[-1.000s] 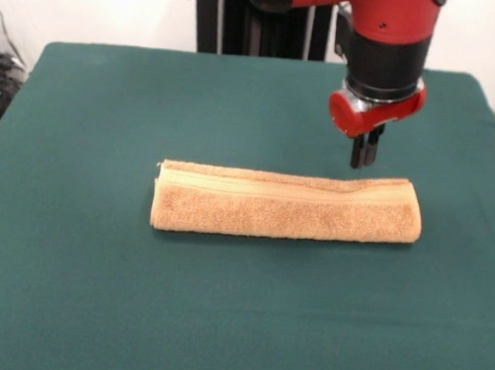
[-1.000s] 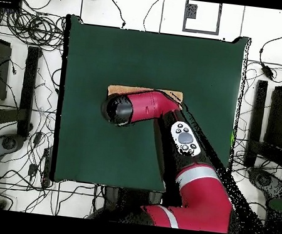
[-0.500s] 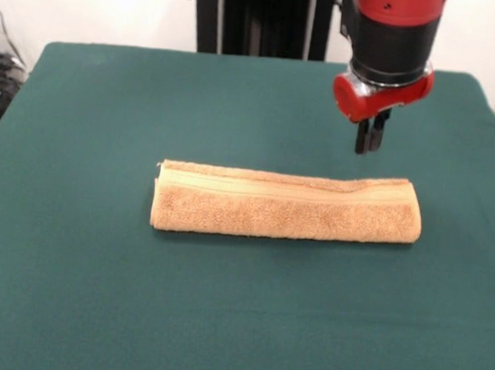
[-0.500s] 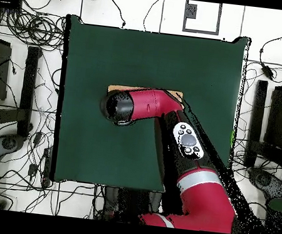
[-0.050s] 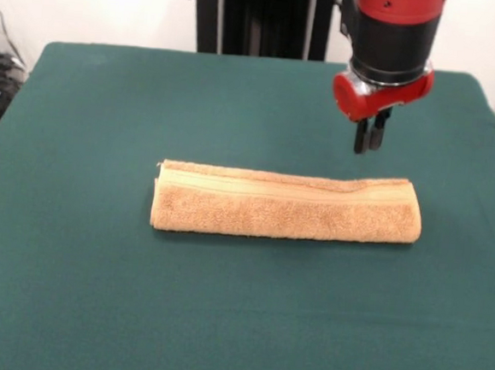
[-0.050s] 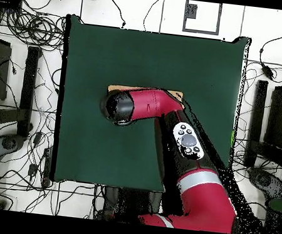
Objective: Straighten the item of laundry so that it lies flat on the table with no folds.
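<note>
Claw (image 5: 369, 147) pressed together, empty, above towel (image 5: 286, 205); best spread, lowered onto the top fold's edge, pinching one layer only.

Front view: looks across the worktop (image 5: 68, 291) from its near side, slightly downward, close enough that the near edge and both near corners are cut off.
Front view, top: the arm comes down from above, with the tool (image 5: 369, 141) in the upper right.
Overhead view: looks straight down from high up, taking in the whole worktop (image 6: 194, 59) and the cable-strewn floor (image 6: 27, 27) around it.
Shared: the green worktop, the towel (image 5: 284, 207) and the red arm (image 6: 151, 104).
</note>
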